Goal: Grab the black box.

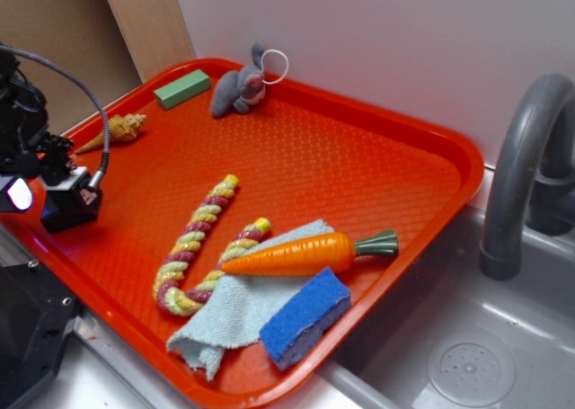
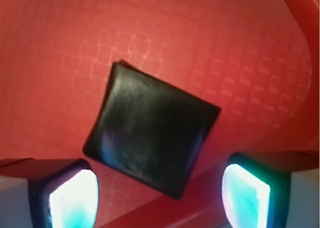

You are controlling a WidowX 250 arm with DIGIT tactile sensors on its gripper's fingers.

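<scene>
The black box [image 2: 152, 128] lies tilted like a diamond on the red tray [image 2: 210, 42], close to the tray's rim. In the wrist view my gripper [image 2: 160, 190] is open above it, with the glowing fingertips [image 2: 72, 198] wide apart on either side of the box's lower corner and not touching it. In the exterior view the box [image 1: 67, 213] sits at the tray's left edge, with my gripper [image 1: 47, 193] right over it.
On the tray [image 1: 359, 157] are a green block [image 1: 181, 89], a grey plush rabbit [image 1: 238, 90], a shell [image 1: 121, 128], a striped rope [image 1: 202, 247], a carrot [image 1: 296, 253], a light blue cloth [image 1: 235, 306] and a blue sponge [image 1: 307, 316]. A sink and grey faucet [image 1: 521, 175] are on the right.
</scene>
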